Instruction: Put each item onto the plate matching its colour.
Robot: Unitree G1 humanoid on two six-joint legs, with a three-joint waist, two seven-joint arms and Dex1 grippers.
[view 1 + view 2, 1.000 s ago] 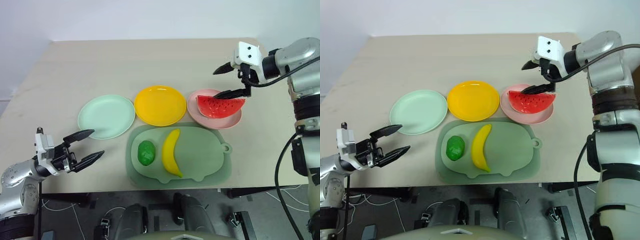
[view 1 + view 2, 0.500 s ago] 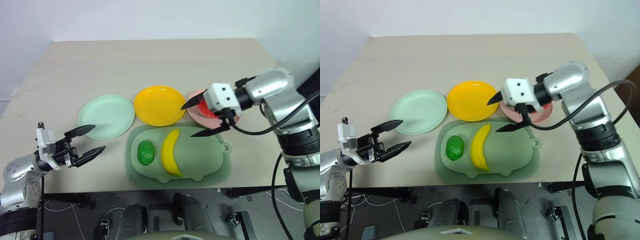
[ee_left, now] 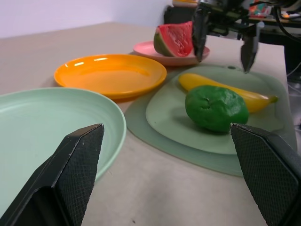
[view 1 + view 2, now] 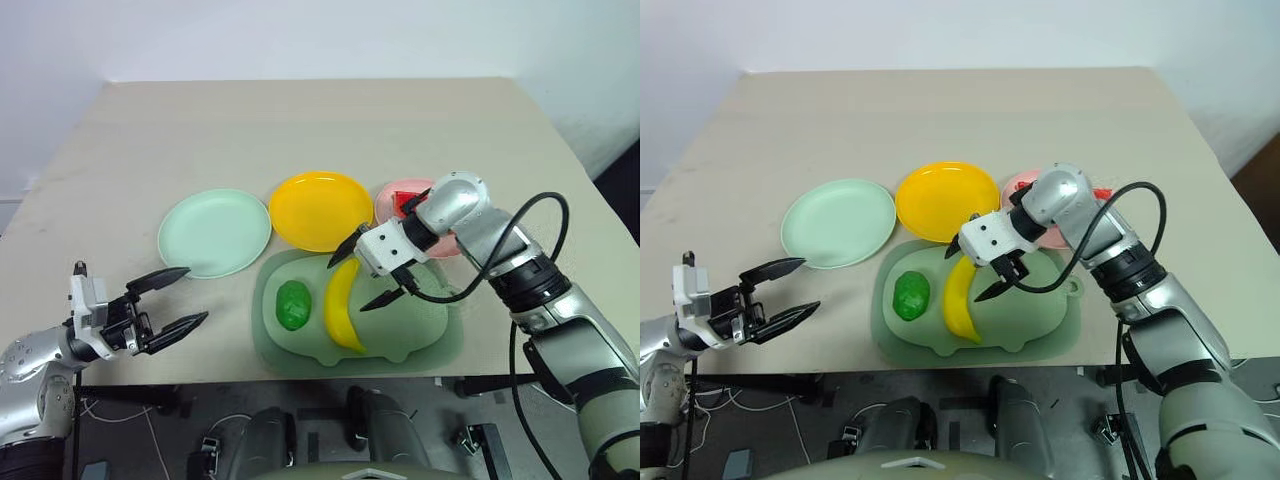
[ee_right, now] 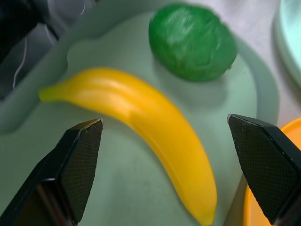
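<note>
The yellow banana [image 4: 343, 305] and the dark-green lumpy oval [image 4: 292, 304] lie side by side on the grey-green mat [image 4: 425, 322]. My right gripper [image 4: 350, 283] hangs open just over the banana's upper half, one finger on each side and nothing held; in the right wrist view the banana [image 5: 155, 127] lies between the fingers. The watermelon wedge [image 3: 174, 40] rests on the pink plate [image 3: 150, 47], partly hidden behind my right arm in the head views. The yellow plate [image 4: 320, 210] and mint plate [image 4: 215, 232] hold nothing. My left gripper [image 4: 195, 294] is open near the table's front left edge.
The three plates stand in a row just behind the mat. The table's near edge runs right below the mat and my left gripper. A black cable loops off my right forearm [image 4: 520, 270] above the table's right side.
My right gripper has swung down and left from over the watermelon on the pink plate to just above the banana, staying open. The watermelon stays on its plate. My left arm has held still.
</note>
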